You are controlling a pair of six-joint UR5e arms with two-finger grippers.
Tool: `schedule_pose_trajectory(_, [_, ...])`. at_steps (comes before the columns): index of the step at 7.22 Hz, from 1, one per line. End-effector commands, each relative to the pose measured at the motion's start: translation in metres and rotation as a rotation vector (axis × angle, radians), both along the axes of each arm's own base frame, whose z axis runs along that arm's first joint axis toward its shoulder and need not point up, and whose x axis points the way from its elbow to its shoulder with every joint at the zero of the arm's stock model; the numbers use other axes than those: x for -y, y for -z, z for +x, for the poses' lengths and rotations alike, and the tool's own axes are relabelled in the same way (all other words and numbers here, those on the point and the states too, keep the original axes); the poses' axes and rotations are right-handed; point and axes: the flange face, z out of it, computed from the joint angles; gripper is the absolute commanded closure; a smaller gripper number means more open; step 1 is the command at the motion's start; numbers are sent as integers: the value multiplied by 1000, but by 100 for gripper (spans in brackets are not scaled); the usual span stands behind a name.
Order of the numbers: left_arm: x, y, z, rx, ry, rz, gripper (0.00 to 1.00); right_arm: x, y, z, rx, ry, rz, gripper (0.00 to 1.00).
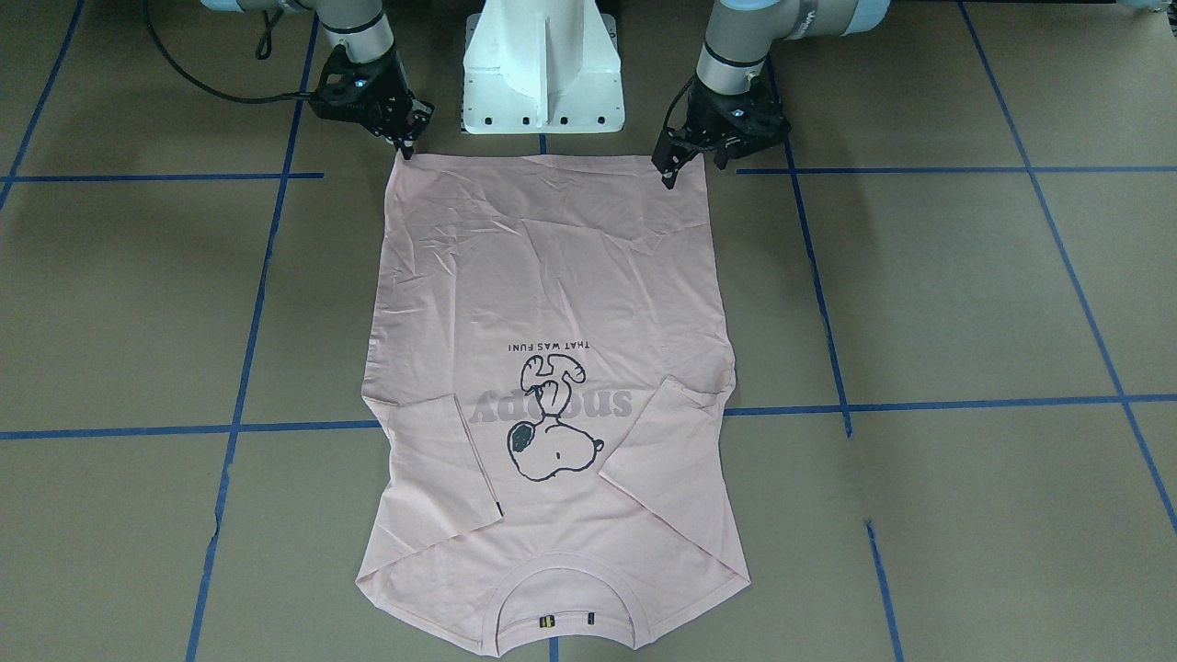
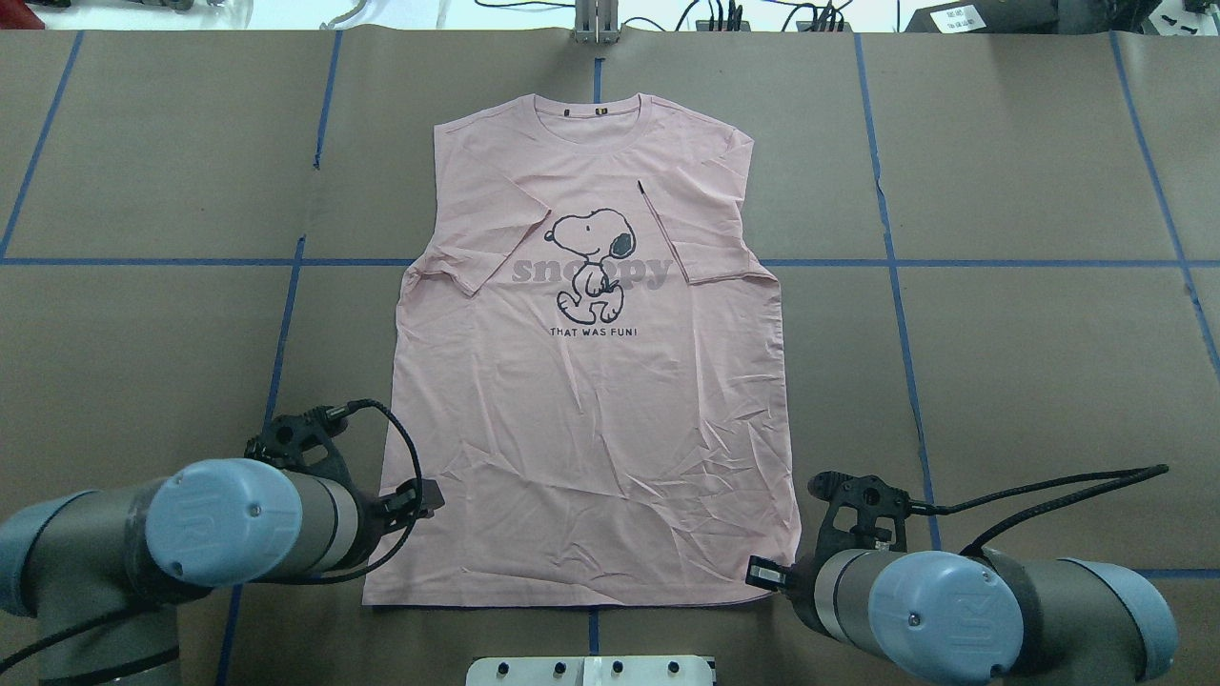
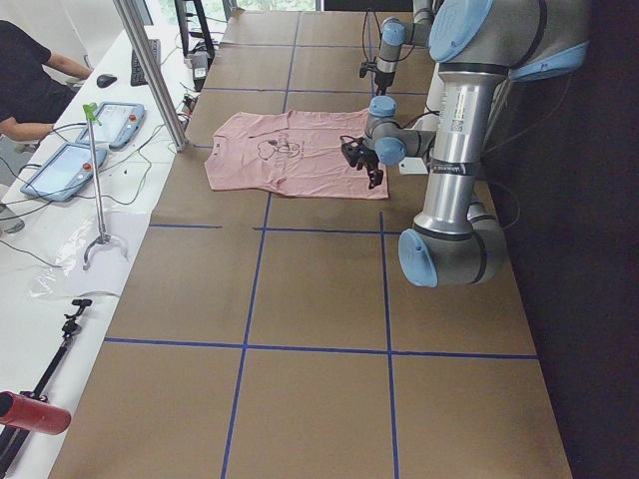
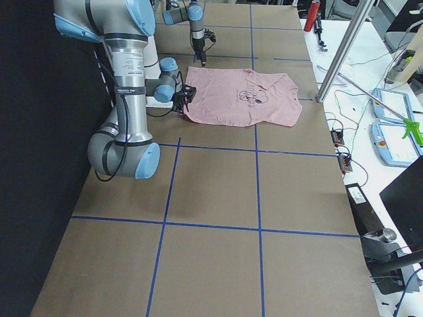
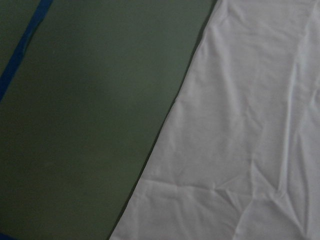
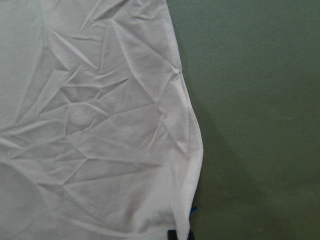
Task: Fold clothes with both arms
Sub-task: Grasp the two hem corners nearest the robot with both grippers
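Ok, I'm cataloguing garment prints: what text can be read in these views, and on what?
"THAT WAS FUN!": black print on the pale pink short-sleeved T-shirt, below the black-outline cartoon dog.
"snoopy": grey letters across the chest, middle partly covered by the dog.
Small collar tags: too small to read.
White label on the grey left arm: too small to read.

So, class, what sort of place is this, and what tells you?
Probably a robotics lab: a left arm and right arm flank a T-shirt on a table gridded with blue tape, and control tablets lie on a side bench.
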Motion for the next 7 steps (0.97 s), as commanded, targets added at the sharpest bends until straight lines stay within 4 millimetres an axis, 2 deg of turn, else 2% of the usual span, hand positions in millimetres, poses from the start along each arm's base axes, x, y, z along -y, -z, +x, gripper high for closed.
schedule_pose_trajectory(1, [-27, -21, 11, 40, 6, -39, 0, 1, -1, 0, -1, -2, 0, 100])
schedule_pose_trajectory(2, [-30, -32, 9, 60, 7, -42, 0, 1, -1, 0, -1, -2, 0, 100])
schedule_pose_trajectory(5, [-48, -32, 19, 61, -2, -62, 2, 2, 0, 1, 1, 0, -3, 100])
schedule_pose_trajectory(7, [-48, -33, 21, 63, -3, -64, 11, 5, 1, 3, 5, -1, -10, 100])
